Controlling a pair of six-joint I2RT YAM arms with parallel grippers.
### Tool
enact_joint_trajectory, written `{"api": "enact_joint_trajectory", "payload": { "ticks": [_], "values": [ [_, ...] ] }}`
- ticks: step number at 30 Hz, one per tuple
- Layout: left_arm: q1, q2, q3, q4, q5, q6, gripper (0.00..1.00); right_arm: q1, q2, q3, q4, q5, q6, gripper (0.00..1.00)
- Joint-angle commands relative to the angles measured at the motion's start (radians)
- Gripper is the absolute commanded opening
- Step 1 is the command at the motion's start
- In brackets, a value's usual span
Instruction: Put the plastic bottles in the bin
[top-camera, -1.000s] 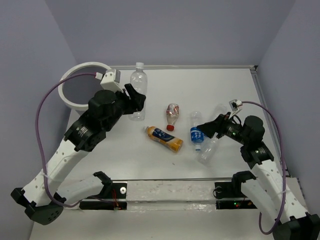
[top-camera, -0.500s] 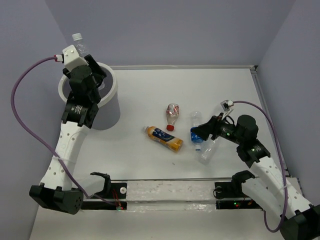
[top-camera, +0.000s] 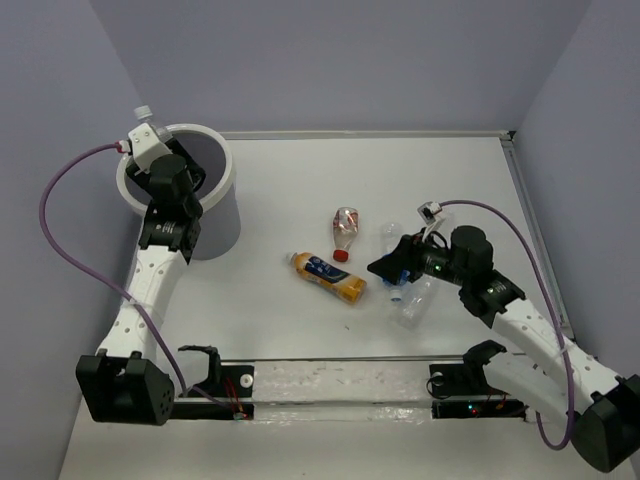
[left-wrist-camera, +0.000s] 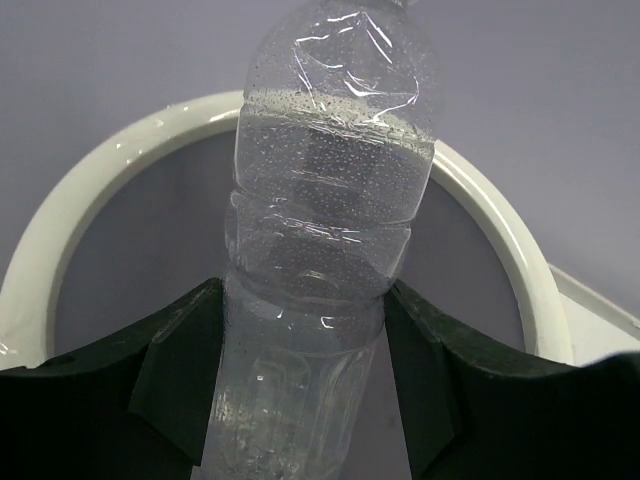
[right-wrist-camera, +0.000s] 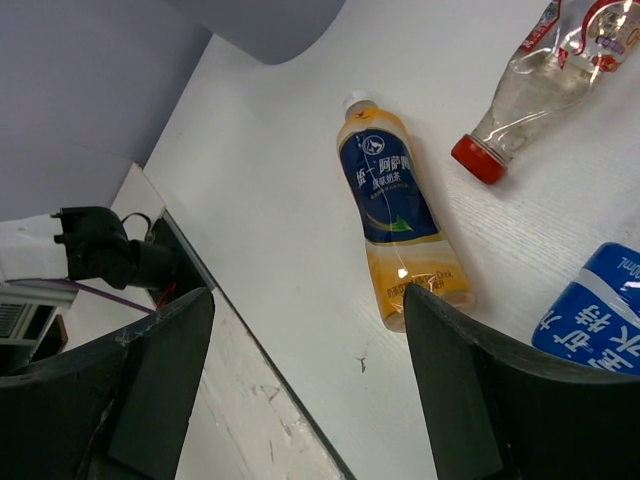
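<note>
Clear bottle (left-wrist-camera: 325, 230) base hidden in left hand (left-wrist-camera: 305, 340), cap cropped

The yellow-orange plastic bottle with a dark blue label (right-wrist-camera: 386, 190) carries white Chinese characters running along that label, reading roughly 统一 阿萨姆, beside a small white emblem. A fine line of print near the label's lower edge ends in what looks like "Drink". The clear plastic bottle with a blue label (right-wrist-camera: 597, 310) shows large white characters, 水特 among them, and "mL" at the label's edge. The red-and-white print on the clear red-capped plastic bottle (right-wrist-camera: 540, 80) is too small to read.
</note>
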Motion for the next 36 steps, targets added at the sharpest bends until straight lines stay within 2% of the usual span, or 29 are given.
{"api": "enact_joint_trajectory", "payload": {
  "ticks": [1,3,5,10,16,22,25,29,36],
  "values": [
    [0.002,-0.088,-0.036,0.11,-0.01,-0.015,0.84,0.079,0.078,0.084,0.057,0.087,-0.059,0.82],
    [0.002,-0.119,-0.037,0.089,0.019,-0.018,0.94,0.116,0.113,0.116,0.039,0.117,-0.091,0.82],
    [0.002,-0.141,-0.027,0.064,0.06,-0.021,0.99,0.171,0.164,0.136,0.027,0.169,-0.111,0.82],
    [0.002,-0.242,-0.01,-0.002,0.175,-0.045,0.99,0.257,0.263,0.189,0.007,0.254,-0.168,0.86],
    [0.0,-0.369,0.001,-0.075,0.321,-0.071,0.99,0.339,0.421,0.308,-0.111,0.369,-0.272,0.91],
    [0.0,-0.487,-0.051,-0.189,0.565,-0.1,0.99,0.388,0.608,0.463,-0.208,0.401,-0.373,0.91],
    [0.0,-0.559,-0.103,-0.244,0.746,-0.096,0.99,0.418,0.711,0.555,-0.266,0.455,-0.435,0.91],
    [0.0,-0.642,-0.135,-0.314,0.864,-0.104,0.99,0.444,0.855,0.679,-0.332,0.49,-0.513,0.92],
    [0.0,-0.722,-0.14,-0.436,0.906,-0.091,0.99,0.466,1.078,0.847,-0.397,0.545,-0.585,0.95]
  ]
}}
